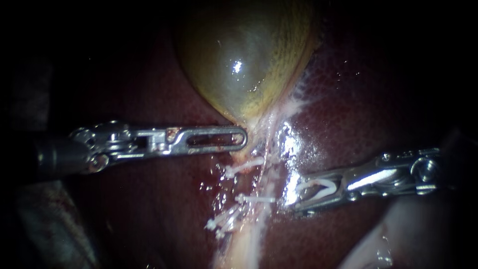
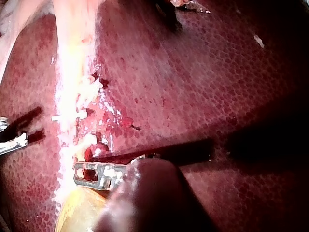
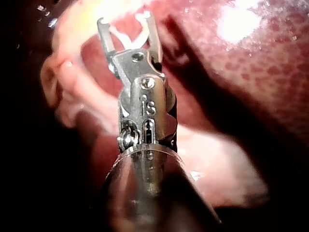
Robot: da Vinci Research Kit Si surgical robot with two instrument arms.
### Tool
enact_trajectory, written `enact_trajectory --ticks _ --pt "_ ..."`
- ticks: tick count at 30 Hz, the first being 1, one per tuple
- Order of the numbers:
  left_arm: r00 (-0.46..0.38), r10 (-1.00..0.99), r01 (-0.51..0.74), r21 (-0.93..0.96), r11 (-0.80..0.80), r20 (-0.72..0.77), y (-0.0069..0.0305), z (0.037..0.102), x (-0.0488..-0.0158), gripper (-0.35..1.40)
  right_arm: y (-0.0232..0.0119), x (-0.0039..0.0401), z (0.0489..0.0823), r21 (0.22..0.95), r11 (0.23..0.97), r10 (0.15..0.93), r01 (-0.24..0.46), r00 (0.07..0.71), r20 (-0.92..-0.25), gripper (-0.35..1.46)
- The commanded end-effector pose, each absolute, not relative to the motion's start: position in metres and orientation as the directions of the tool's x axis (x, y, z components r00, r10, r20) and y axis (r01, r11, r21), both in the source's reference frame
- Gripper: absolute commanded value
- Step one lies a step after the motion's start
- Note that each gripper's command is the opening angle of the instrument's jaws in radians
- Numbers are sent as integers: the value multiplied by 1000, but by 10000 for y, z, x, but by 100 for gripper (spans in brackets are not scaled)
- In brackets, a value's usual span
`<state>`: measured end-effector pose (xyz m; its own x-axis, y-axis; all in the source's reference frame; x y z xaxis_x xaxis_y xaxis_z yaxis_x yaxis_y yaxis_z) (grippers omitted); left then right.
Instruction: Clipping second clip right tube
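Endoscope view, items as they lie.

Tube (image 1: 269,164): pale, wet, glistening strand. It runs from the neck of the gallbladder (image 1: 244,60) down across the liver (image 1: 378,99). Which strand is the right one does not show plainly. Judged soft, slack, slippery and easily torn. Best taken square across a bare stretch, clear of the set clips (image 1: 245,168).

Set clips: several short white bars, plastic by the look, lying across the strand one below another.

Clip (image 1: 318,189): white open V, smooth. Judged light and springy, and easily knocked from its seat.

Right instrument (image 1: 298,195): bright steel. Its hand is grasping the clip with the jaws spread wide. The tip is just beside the tube, not yet around it. The right wrist view shows the same V cradled between both jaws.

Left instrument (image 1: 243,137): steel with a slotted tip, lying at the gallbladder neck. Whether its hand is clenched or released I cannot tell.

Liver: dark red, finely mottled, moist.

Gallbladder: olive-yellow, taut, glossy.
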<state>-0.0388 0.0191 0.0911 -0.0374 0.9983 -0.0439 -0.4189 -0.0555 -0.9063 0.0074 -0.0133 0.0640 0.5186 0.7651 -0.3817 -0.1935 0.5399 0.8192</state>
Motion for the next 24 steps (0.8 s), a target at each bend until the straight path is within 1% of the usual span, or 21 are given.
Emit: enact_trajectory --ticks 1,16,24 --pt "-37 998 -419 -906 -56 -44 191 911 -388 -35 -133 74 640 819 540 765 -193 519 -382 48" --pt "-42 998 -416 -908 -57 -43 183 900 -382 -35 -131 77 644 814 549 759 -190 520 -391 48" --pt "-52 998 -412 -909 -57 -39 174 881 -365 -35 -133 90 650 812 550 762 -197 516 -391 48"
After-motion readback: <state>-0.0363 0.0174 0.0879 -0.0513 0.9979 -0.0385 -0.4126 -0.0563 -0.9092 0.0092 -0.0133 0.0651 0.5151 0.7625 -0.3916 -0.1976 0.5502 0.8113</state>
